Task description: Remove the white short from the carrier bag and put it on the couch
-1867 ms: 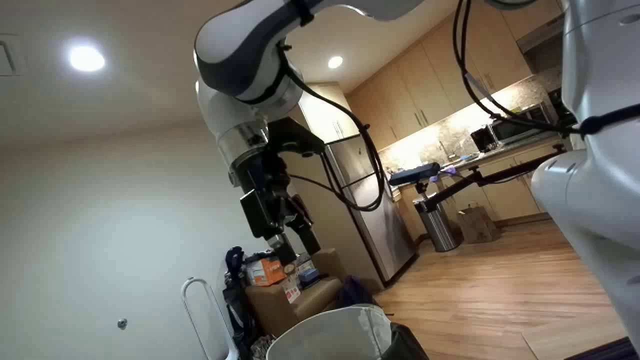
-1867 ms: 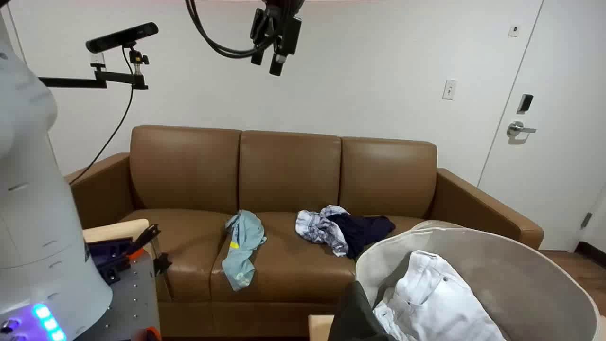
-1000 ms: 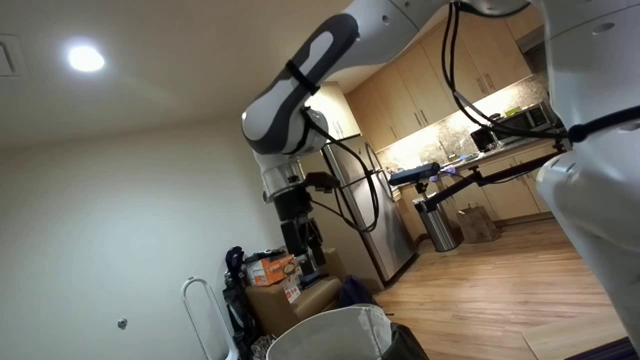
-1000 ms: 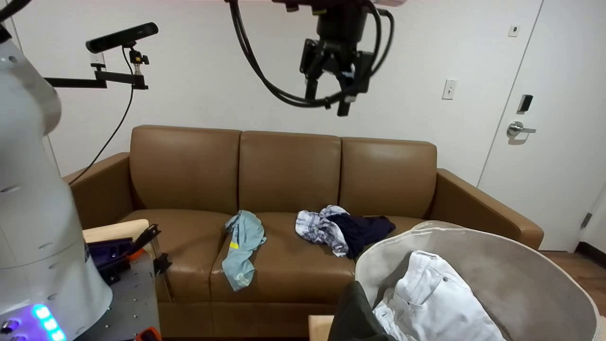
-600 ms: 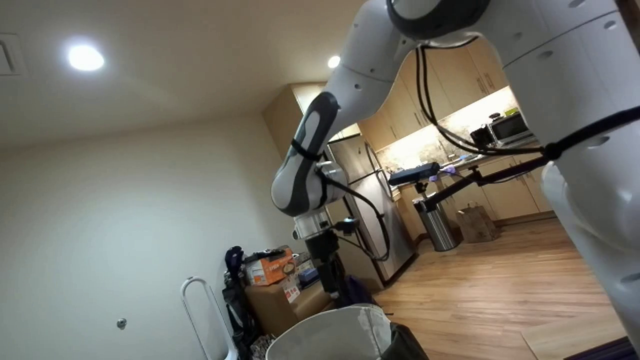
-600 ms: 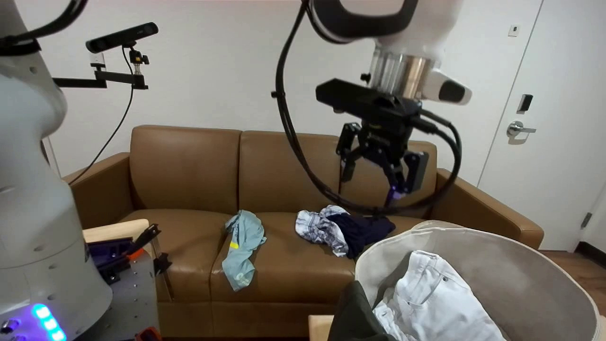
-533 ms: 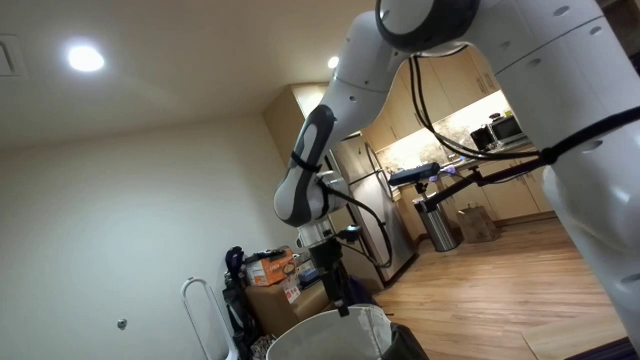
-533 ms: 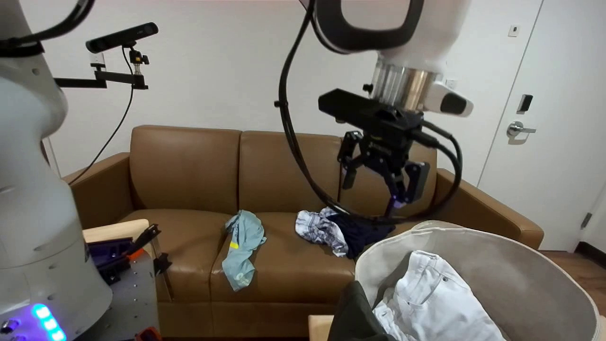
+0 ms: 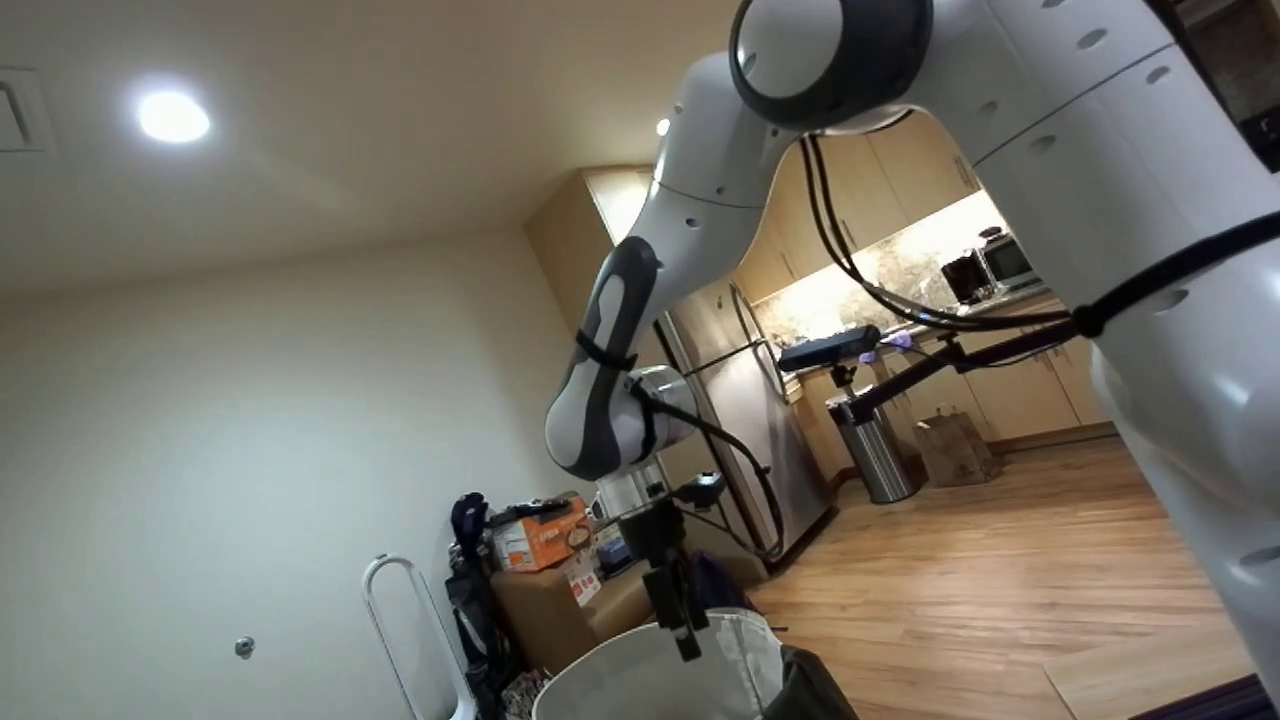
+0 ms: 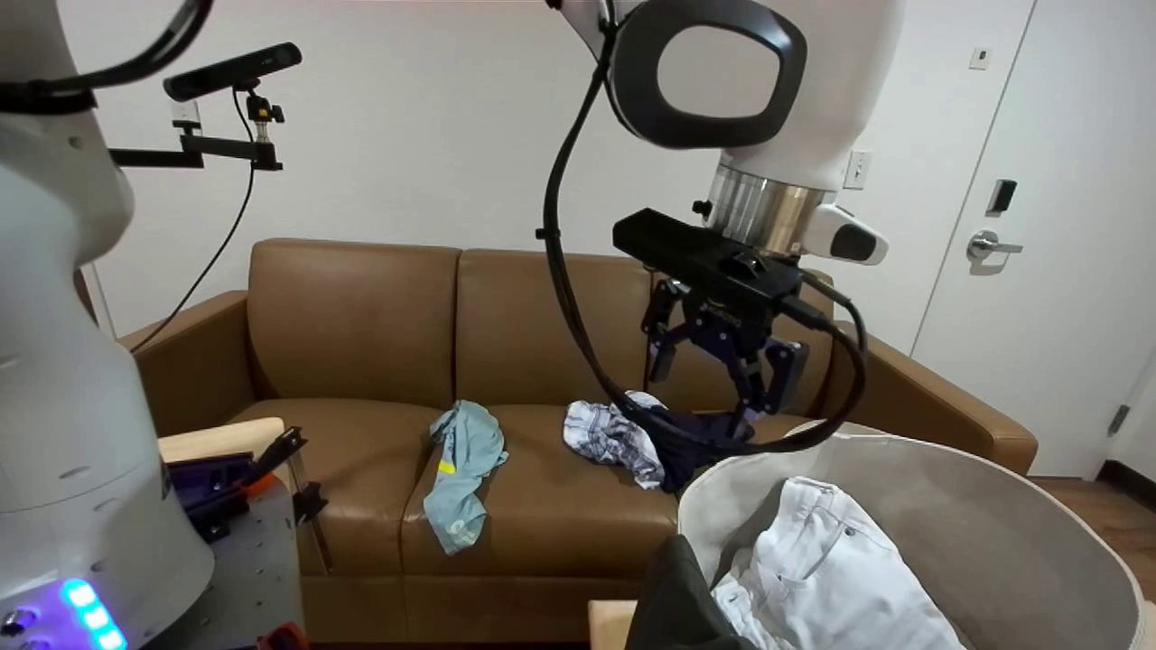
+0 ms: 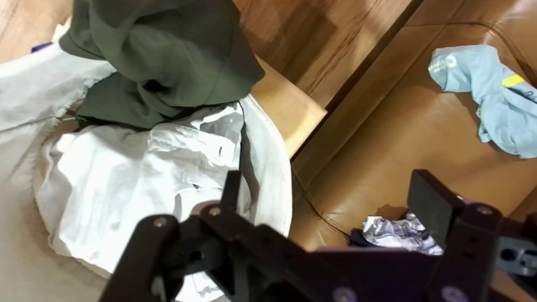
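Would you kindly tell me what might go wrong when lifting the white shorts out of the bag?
In the wrist view, the open gripper appears to straddle the bag's rim, so coming straight down might pinch the rim and miss the white shorts. The dark green cloth overlaps the shorts there and may come along.

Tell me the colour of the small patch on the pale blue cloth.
Bright yellow; the patch shows best in the wrist view.

In an exterior view, one brown leather couch (image 10: pixel 560 533) bears three: pale-blue garment (image 10: pixel 465 474), grey-plaid garment (image 10: pixel 607 441), navy garment (image 10: pixel 677 469). At four o'clock, one wide-rimmed pale-grey carrier bag (image 10: pixel 1020 542) holds one white short (image 10: pixel 840 578).
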{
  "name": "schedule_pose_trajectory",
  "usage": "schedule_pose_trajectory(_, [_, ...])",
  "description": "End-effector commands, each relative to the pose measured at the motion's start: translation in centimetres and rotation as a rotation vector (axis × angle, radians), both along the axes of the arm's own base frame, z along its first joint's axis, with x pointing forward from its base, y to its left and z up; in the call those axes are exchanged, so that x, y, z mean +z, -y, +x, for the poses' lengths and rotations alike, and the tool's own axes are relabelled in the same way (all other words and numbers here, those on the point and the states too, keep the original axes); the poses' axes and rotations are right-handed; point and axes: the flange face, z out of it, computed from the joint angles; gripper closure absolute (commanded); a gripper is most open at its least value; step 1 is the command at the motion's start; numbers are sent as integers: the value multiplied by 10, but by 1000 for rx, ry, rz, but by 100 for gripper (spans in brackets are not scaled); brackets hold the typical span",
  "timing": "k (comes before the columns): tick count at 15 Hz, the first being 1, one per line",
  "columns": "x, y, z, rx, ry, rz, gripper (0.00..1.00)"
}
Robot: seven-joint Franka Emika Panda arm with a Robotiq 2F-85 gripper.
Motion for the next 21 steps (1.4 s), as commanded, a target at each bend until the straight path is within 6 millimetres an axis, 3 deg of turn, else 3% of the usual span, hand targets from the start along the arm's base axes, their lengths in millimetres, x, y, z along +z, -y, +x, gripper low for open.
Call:
schedule_pose_trajectory(1, [-19,-3,-2,36,87,83,0])
schedule_pose_trajectory(9, [-84,42,17,176,253,-218,0])
schedule_pose_trajectory(12, [-110,52,33,175,322,-218,0])
schedule_pose_trajectory(13, [-112,53,38,173,340,-209,0])
schedule_pose_trajectory(17, [-90,77,72,212,386,-243,0])
schedule_pose_trajectory(18, [-86,92,91,207,380,-242,0])
schedule_pose_trajectory(21, [-85,125,117,195,361,-179,0])
